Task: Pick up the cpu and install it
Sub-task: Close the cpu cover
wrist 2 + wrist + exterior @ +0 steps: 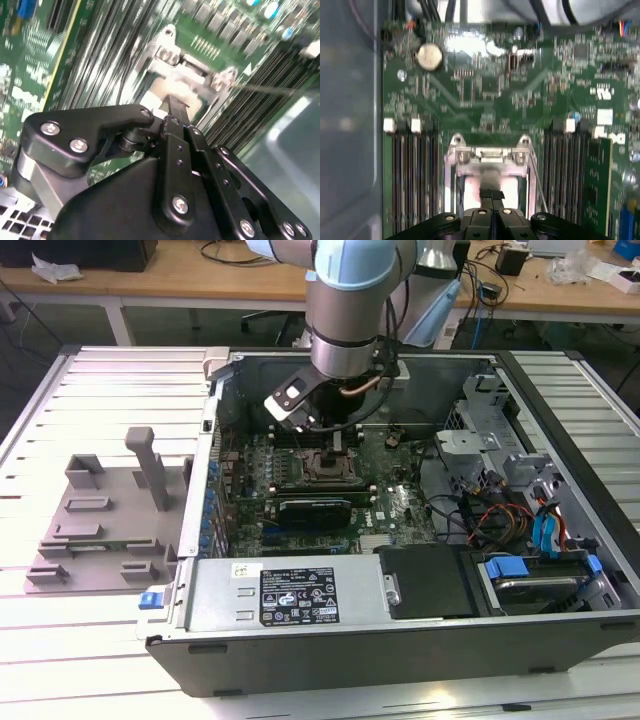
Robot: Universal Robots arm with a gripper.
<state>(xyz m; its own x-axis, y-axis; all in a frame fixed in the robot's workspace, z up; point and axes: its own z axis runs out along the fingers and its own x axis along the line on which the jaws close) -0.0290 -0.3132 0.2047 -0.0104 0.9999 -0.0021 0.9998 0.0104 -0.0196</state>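
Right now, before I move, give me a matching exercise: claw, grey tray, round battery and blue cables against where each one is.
1 claw
2 grey tray
3 round battery
4 blue cables

a outside the case, exterior view's left
b over the socket
c flat on the green board
d inside the case, exterior view's right

Pairs: 1-b, 2-a, 3-c, 4-d

- No print can be read on anything here.
- A black label [298,595] with white marks sits on the grey metal power supply in the computer case; its lines are too small to read.
- White print [603,92] on the motherboard [490,90] cannot be made out.
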